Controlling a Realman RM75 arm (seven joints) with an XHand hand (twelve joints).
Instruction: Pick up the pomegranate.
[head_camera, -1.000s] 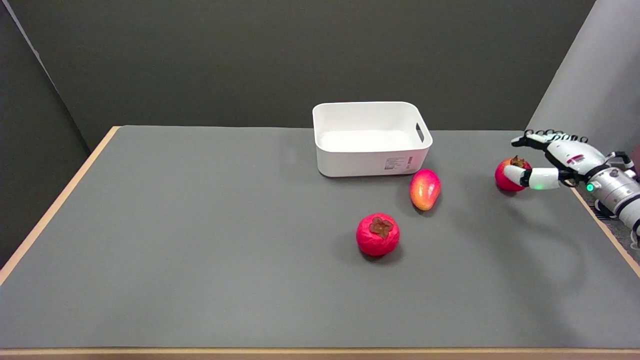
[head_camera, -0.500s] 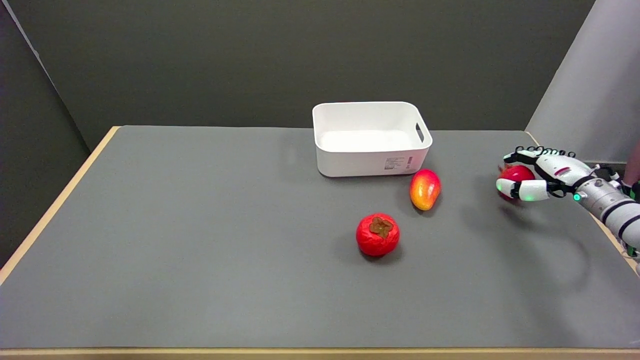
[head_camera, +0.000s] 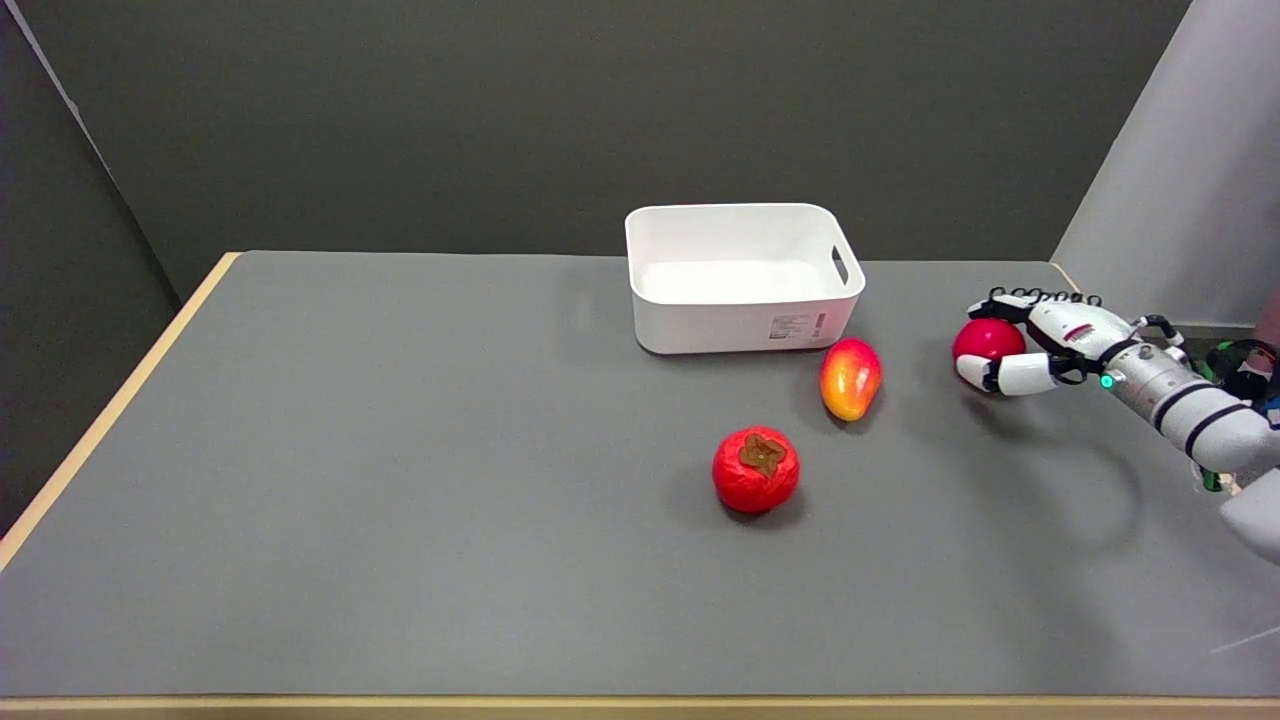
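On the big gray table (head_camera: 400, 520) with its pale wood edge, I see a few things sitting under a dark gray wall (head_camera: 600, 110), and a lighter gray panel (head_camera: 1180, 170) leans in at the far right. The tabletop looks flat and dull, not shiny. My right hand (head_camera: 1020, 345) reaches in from the right side, and its fingers (head_camera: 985, 372) curl around the pomegranate (head_camera: 985, 338), but I am not holding it yet. A second ago the pomegranate sat farther right near the table edge with its little crown showing on top; now it is more to the left, closer to the mango (head_camera: 850, 378), and a soft shadow lies on the table below it, where it still rests. The crown is hidden now. The other things have not moved. The pomegranate is round, red and smooth. The mango is egg shaped, red fading to yellow, and a bit glossy. It lies just beside the front right corner of the white bin (head_camera: 742, 325). The bin looks like smooth plastic, with round corners, a handle hole in its right side, and a small label on the front. Nearer to me sits a persimmon (head_camera: 756, 470), round and bright red with a wrinkly skin and a brown leafy cap on top.
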